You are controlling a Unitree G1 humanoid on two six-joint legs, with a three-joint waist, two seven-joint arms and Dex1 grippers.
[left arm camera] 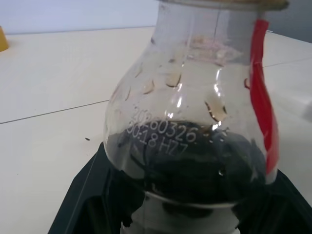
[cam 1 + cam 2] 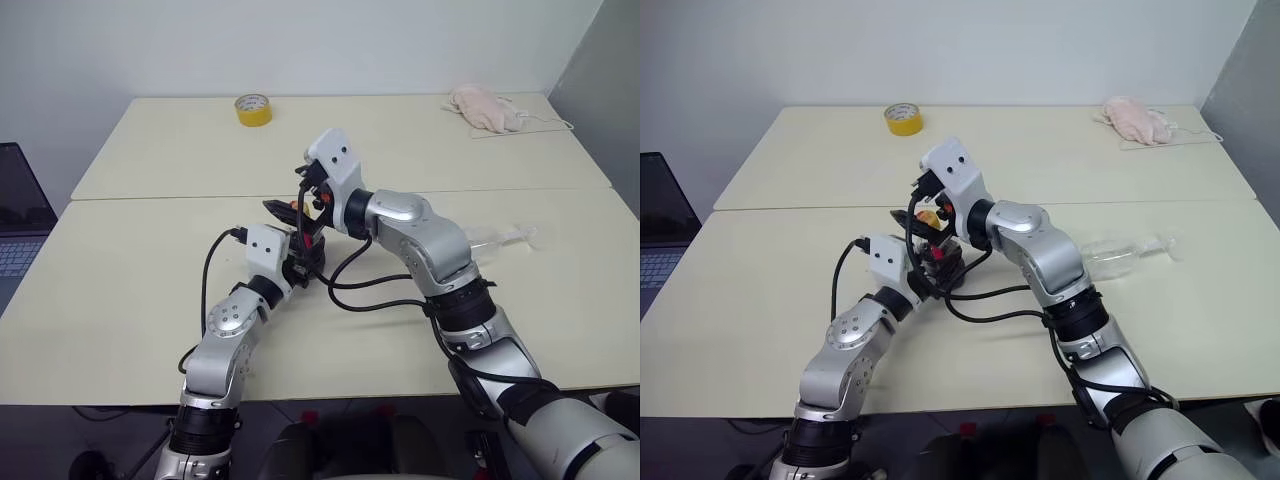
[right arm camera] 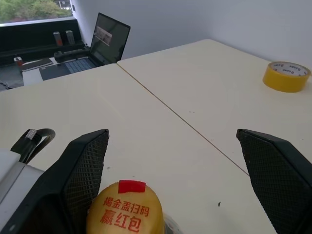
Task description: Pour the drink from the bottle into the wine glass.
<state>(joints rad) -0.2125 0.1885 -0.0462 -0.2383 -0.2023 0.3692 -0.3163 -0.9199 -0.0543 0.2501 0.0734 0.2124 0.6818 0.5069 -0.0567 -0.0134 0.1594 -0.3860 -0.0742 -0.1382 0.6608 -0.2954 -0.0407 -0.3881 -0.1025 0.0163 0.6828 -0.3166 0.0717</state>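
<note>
- Bottle (image 1: 195, 136) sits upright near the middle of the surface (image 2: 130, 300), clamped at its middle, below the round bulb, by the left pincer (image 1: 190, 214), fingers together on it; drink (image 1: 195, 170) fills only the bottom of the bulb.
- That grip likely steadies the bottle so its top stays free.
- Right pincer (image 3: 180, 170) hangs level over the yellow cap (image 3: 126, 210), black fingers (image 3: 85, 165) wide apart either side and not touching it; to my eye it is lined up to close on the cap and twist it off.
- Cap still on, so nothing can be poured yet.
- Glass (image 2: 1120, 255) lies on its side at about 3 o'clock from the bottle, well apart, beyond the right arm; it would need standing up before any pour.
- Tape roll (image 2: 253, 110) rests at about 11 o'clock on the far surface, a pink cloth (image 2: 485, 108) at 2 o'clock, and a laptop (image 3: 109, 39) off the left edge; all clear of the work.
</note>
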